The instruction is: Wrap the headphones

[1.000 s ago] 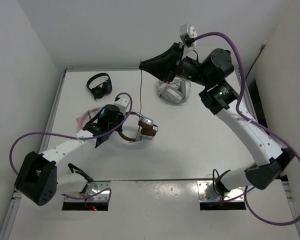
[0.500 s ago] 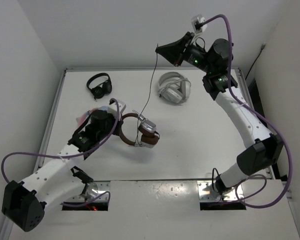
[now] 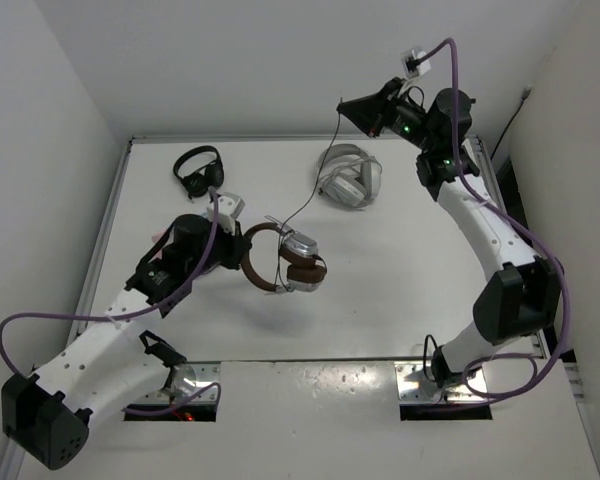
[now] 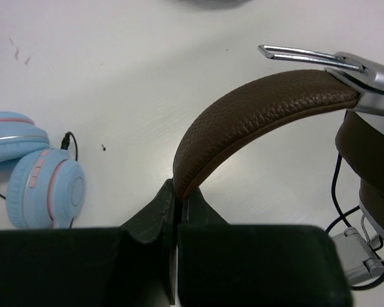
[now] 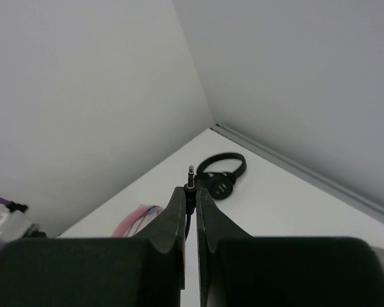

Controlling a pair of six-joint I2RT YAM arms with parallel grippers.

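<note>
Left gripper is clenched on the headphones, jaws pinched tight on the near end of the brown headband, which arcs away toward 2 o'clock in the left wrist view. The silver earcups sit at the 3 o'clock end of the band in the top view. From the wrist they're cut off by the right edge, with only a slider, a slice of brown pad and a silver hinge showing. The pair sits left of the table centre, around 9 o'clock. Whether it rests on the surface or hangs just off it, can't tell from above.

Up at 1 o'clock, high over the back edge, the right gripper is closed on the cable, with the plug poking out just past the fingertips. The thin black line drops from there toward 7 o'clock, down to the earcups. Its last stretch is lost against the cups, and the left wrist view shows loops of it beside the hinge, partly cut off.

A white-grey pair lies just beside the cable at 12 o'clock, and a black pair at 11 o'clock. A blue-and-pink pair is clipped by the left wrist frame's left edge and by the gripper body. From above, the left arm hides nearly all of it.
</note>
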